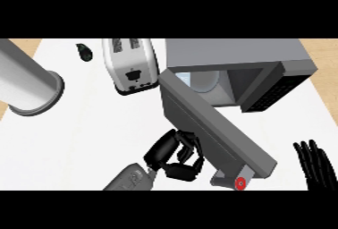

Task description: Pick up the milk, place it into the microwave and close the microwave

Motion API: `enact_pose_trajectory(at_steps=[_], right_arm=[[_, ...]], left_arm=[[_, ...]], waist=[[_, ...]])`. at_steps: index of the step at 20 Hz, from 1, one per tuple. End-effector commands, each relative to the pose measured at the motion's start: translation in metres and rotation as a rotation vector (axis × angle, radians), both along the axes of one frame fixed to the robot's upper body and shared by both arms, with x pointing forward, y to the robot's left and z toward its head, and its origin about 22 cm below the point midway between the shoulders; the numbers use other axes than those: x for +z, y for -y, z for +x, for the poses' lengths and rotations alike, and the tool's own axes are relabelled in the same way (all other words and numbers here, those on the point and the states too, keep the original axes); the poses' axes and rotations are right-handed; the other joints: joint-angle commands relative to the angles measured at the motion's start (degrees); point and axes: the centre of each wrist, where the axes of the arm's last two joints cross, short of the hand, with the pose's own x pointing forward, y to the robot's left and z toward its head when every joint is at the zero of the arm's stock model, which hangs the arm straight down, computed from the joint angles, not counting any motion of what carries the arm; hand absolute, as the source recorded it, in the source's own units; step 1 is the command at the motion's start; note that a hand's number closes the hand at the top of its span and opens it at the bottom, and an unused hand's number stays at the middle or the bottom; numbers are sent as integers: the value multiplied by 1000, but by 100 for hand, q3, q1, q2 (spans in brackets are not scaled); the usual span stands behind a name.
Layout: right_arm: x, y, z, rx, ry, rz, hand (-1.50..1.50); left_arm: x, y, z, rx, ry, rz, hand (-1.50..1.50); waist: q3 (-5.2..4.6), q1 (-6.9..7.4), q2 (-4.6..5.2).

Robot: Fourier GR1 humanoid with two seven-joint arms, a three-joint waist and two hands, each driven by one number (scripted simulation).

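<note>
The grey microwave point(238, 53) stands at the back right with its door point(211, 129) swung far out toward me. Inside the cavity a pale, whitish shape point(203, 82) shows; it looks like the milk, though the door's edge hides part of it. My left hand point(173, 154) is at the door's outer face, left of it, with fingers curled and nothing held. The fingers seem to touch the door. At the lower right edge my right hand point(315, 163) rests open, fingers up, apart from the microwave.
A white toaster point(132, 65) stands just left of the microwave. A big grey cylinder point(30, 82) stands at the far left, and a small dark object point(84, 51) sits at the back. The door's handle end carries a red dot point(239, 182).
</note>
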Motion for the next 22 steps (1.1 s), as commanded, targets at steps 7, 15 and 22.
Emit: enact_pose_trajectory(at_steps=[7, 15, 22], right_arm=[[58, -5, 3, 119, 63, -1, -150], [80, -10, 1, 222, 54, -10, -150], [105, 3, 9, 222, 86, -83, -150]], left_arm=[[-13, 32, -2, 1, -71, 31, 150], [14, 49, 2, 79, -27, -151, 150], [38, 53, 26, 309, 3, -222, 150]], waist=[[-8, -271, 68], [-20, -586, 125], [-17, -737, 166]])
